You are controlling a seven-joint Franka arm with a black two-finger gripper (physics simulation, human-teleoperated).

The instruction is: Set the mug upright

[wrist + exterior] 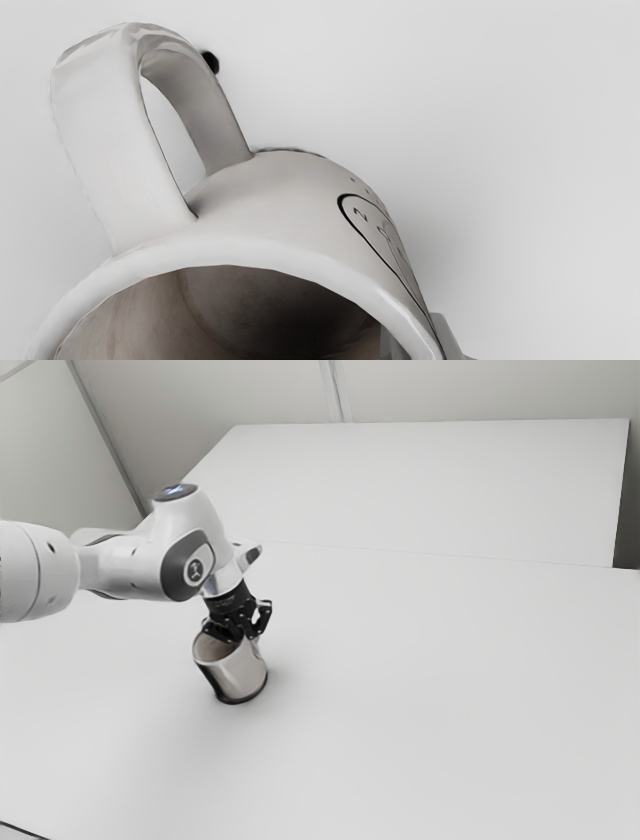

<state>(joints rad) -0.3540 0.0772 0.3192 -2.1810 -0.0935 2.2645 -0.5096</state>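
1. I work in what looks like a plain lab room.
2. My jointed white robot arm (pixel 128 567) reaches over a broad, smooth white table (pixel 450 710).
3. Pale walls (pixel 480 390) rise behind, with a grey upright strip (pixel 337 390).

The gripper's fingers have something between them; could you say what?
The mug's wall, at the rim, lies between the fingers, as the wrist view shows.

Passage through the handle (pixel 95 140) (a narrow loop), room above the table (pixel 440 690), mug (pixel 240 672) blocking beneath end effector (pixel 236 633)

The mug (pixel 280 200) is off-white with black linework, the table (pixel 420 710) pale grey.
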